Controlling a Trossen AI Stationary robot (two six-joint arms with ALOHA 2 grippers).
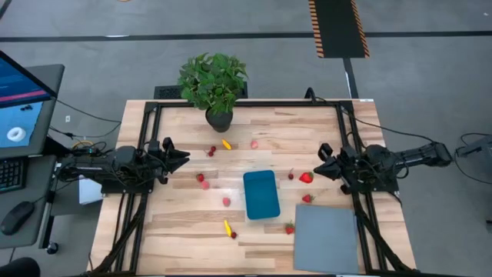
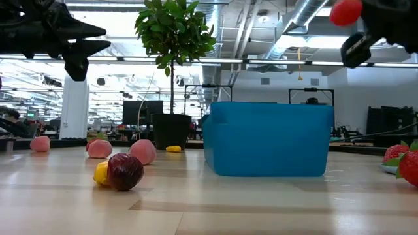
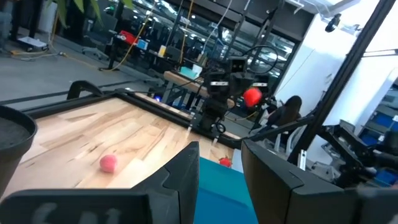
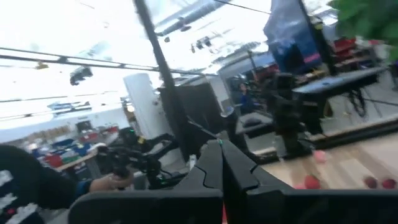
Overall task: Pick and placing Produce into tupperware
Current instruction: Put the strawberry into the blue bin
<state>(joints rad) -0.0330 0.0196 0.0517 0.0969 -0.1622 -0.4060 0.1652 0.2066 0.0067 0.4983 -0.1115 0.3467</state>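
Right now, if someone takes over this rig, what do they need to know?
Left gripper: open, empty, hanging over the table's left side.
Right gripper: shut on a red piece, held up off the table to the right of the tupperware.
Tupperware: mid-table and, from above, nothing shows in it.
Produce: the other pieces lie scattered on the wood around the tub, on both sides of it.
Done: one piece picked up.
Left: drop it in the tub, then pick and place all the loose pieces.
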